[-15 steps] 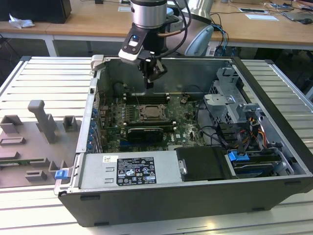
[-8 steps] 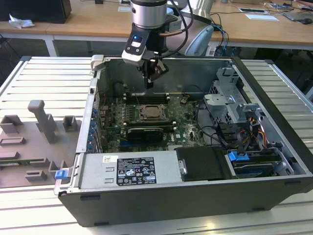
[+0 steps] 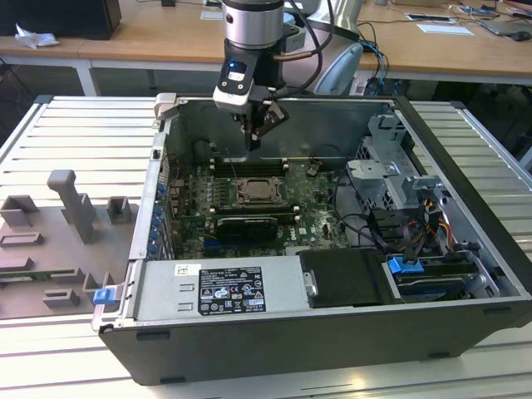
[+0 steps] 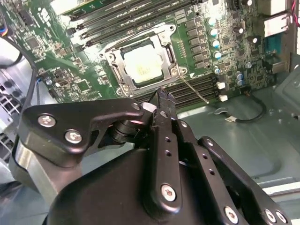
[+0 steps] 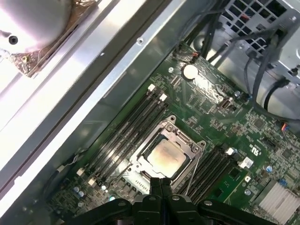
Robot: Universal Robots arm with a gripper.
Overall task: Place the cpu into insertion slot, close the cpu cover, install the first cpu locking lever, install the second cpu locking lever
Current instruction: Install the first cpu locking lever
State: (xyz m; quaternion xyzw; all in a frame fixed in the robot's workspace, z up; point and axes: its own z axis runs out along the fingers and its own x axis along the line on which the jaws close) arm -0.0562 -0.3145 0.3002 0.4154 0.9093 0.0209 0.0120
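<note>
Exterior view: the gripper (image 3: 254, 143) hung above the board (image 3: 314, 204), near the socket, with its fingers pressed together and nothing held. This view gave its height over the board, which was hard to judge from the wrist views.

Second wrist view: the cpu (image 4: 143, 65) sat in the socket. The cover (image 4: 165, 55) appeared to be lowered around it. A thin lever (image 4: 193, 88) stood unlatched beside it.

First wrist view: this view looked squarely down on the cpu and the closed tips. A slightly misaligned push could slip off the lever and scrape the memory slots (image 5: 123, 136).
</note>
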